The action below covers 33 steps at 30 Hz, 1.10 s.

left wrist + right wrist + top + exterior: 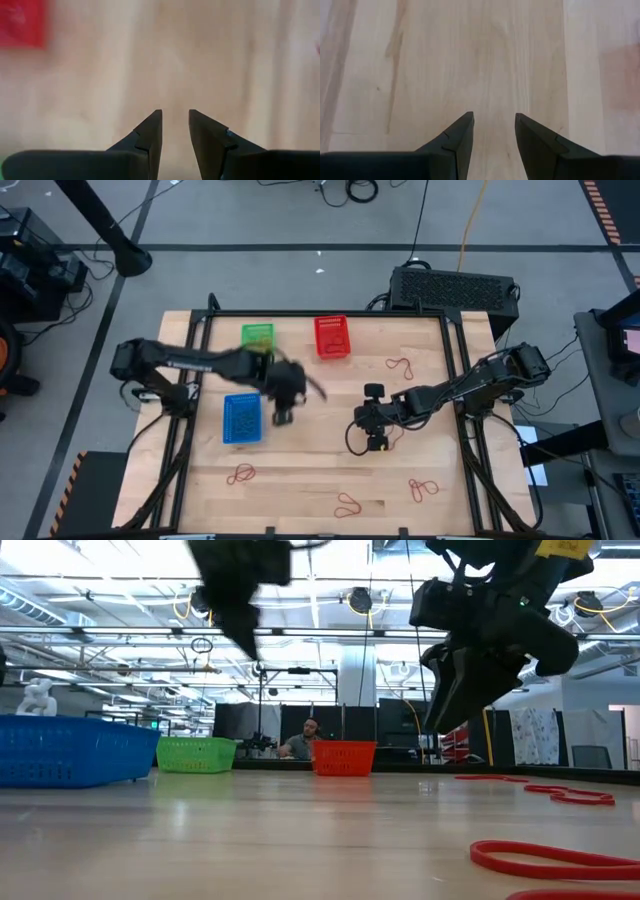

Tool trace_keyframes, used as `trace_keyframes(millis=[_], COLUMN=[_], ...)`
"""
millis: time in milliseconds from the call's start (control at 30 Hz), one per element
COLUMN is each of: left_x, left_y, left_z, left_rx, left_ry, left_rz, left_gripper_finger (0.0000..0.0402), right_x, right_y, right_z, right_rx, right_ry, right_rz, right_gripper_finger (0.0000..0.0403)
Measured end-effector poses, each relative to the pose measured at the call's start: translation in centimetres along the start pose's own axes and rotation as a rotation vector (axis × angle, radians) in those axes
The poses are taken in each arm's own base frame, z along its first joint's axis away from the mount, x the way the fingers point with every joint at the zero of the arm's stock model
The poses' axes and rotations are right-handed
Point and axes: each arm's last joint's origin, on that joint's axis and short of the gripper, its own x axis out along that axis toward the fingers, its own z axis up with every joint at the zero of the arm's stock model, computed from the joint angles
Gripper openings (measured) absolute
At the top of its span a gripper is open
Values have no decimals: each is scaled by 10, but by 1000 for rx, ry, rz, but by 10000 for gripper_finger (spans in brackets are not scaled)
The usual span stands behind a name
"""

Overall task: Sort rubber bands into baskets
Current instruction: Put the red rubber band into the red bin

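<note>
1. Hovering over bare wood, the left hand [284,416] and right hand [377,442] both look to be between picks: each wrist view shows the fingers a little apart with nothing between them.
2. Sorting seems partly done or barely begun; I cannot tell which. Red bands lie loose on the surface [300,480]: one [400,366] beyond the right hand, one [424,489] and another [347,506] on its near side, and one [241,474] on the near side of the left hand, past the blue basket.
3. The blue basket [241,419] sits just beside the left hand; the green basket [258,338] and red basket [332,337] stand farther off, at the far edge of the surface.
4. The next move, as I judge it, calls for one hand to travel to a band, come down with fingers apart over the thin loop, and close low enough to catch it off the wood.
5. Hard to make out: the left arm is smeared by motion, so its exact pose is unclear. Basket contents cannot be read from above. The red basket shows only as a cut-off blur in the left wrist view. No bands show in the right wrist view.
</note>
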Motion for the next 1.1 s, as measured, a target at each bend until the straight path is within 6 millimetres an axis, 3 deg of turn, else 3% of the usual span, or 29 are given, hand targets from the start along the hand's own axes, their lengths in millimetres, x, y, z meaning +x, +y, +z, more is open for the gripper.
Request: trace_keyframes(millis=[167,267,433,600,767,1100], left_x=[-1,3,22,43,51,52], left_y=[-57,-85,-115,-115,-106,-87], left_z=[-16,-19,-32,-43,-38,-26], left_rx=[100,208,387,436,441,385], left_ry=[39,-55,-238,-350,-540,-684], left_rz=[-48,-47,-74,-88,-91,-73], left_gripper_finger=[102,102,103,103,103,102], right_x=[-1,-2,-13,-29,-43,-57], right_y=[6,13,47,87,115,135], right_z=[0,-2,-12,-32,-48,-74], right_rx=[69,138,230,348,448,414], right_ry=[18,52,186,373,464,498], right_rz=[130,244,471,554,533,384], right_gripper_finger=[137,137,137,137,137,137])
